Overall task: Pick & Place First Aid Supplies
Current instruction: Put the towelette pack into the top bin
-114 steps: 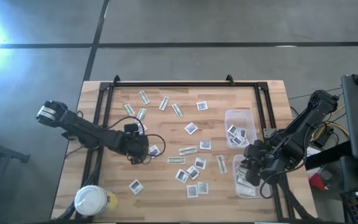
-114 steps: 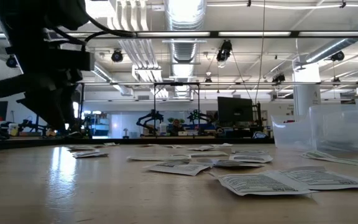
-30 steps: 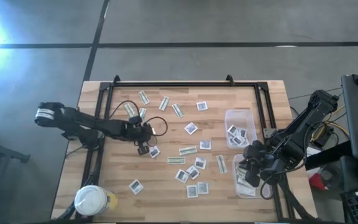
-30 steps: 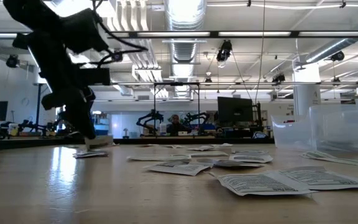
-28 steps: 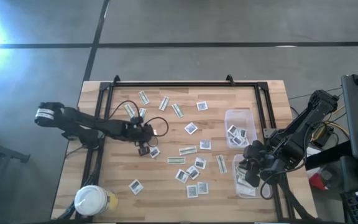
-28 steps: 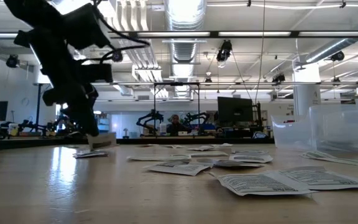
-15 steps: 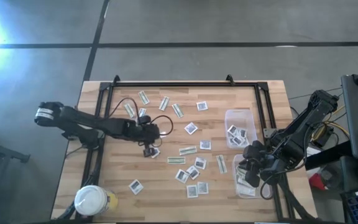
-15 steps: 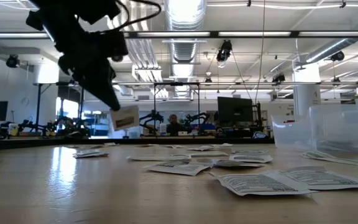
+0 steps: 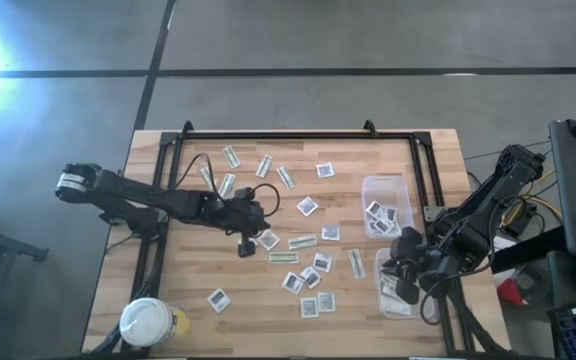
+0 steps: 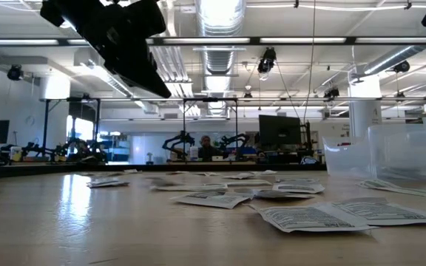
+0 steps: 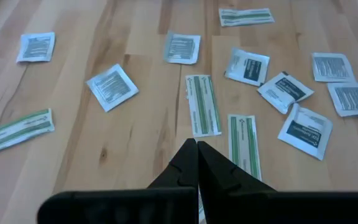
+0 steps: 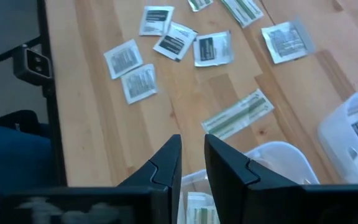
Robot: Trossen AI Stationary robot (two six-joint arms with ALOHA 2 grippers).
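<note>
- Surface (image 9: 168, 290): wood, w/ packets (image 9: 313, 262) scattered across centre & strips (image 9: 302, 241) among them.
- 2 tubs (image 9: 383, 190) at right edge, packets in the far one, strips in the near one.
- Left gripper (image 9: 245, 247) hung above mid-surface, jaws pressed together, nothing held.
- Right gripper (image 12: 192, 163) waited over near tub, jaws a little apart, nothing held.

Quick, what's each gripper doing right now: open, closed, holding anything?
Left gripper: closed, empty.
Right gripper: slightly open, empty, above a clear tub.
</note>
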